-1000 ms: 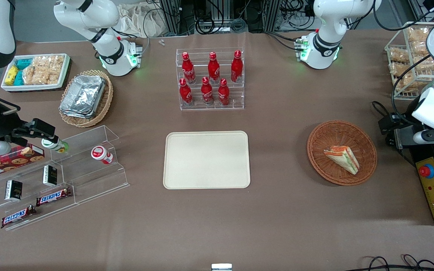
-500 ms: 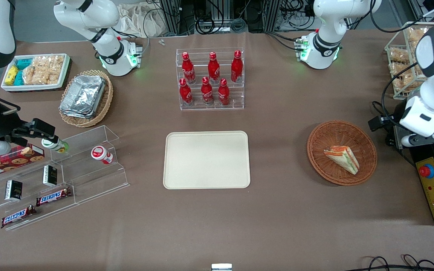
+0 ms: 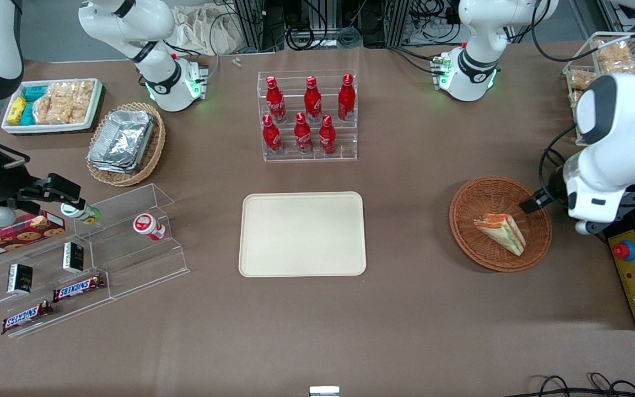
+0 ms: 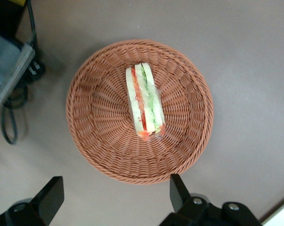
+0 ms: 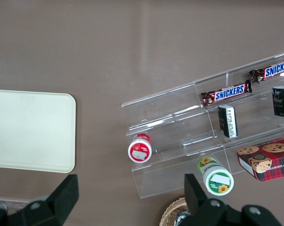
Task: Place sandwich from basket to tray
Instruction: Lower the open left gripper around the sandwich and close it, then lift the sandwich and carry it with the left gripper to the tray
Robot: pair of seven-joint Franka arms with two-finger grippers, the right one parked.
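The sandwich [image 3: 500, 232], a pale bread wedge with orange and green filling, lies in the reddish-brown wicker basket [image 3: 474, 242] toward the working arm's end of the table. The cream-beige tray [image 3: 302, 234] sits bare at the table's middle, apart from the basket. My left gripper [image 3: 535, 203] hovers above the basket's rim on the working arm's side, open and empty. In the left wrist view the sandwich [image 4: 144, 103] lies at the middle of the basket [image 4: 95, 136], and the gripper [image 4: 114, 195] is spread wide over the basket's edge and the table.
A rack of red bottles [image 3: 307, 116] stands farther from the camera than the tray. A yellow control box [image 3: 634, 275] and a wire rack of snacks [image 3: 598, 71] flank the basket at the working arm's end. A clear shelf of snacks [image 3: 86, 259] lies toward the parked arm's end.
My left arm has swung in from the table's end toward the basket and lowered; the gripper now reaches over the basket's rim. The sandwich, basket and tray have not moved.
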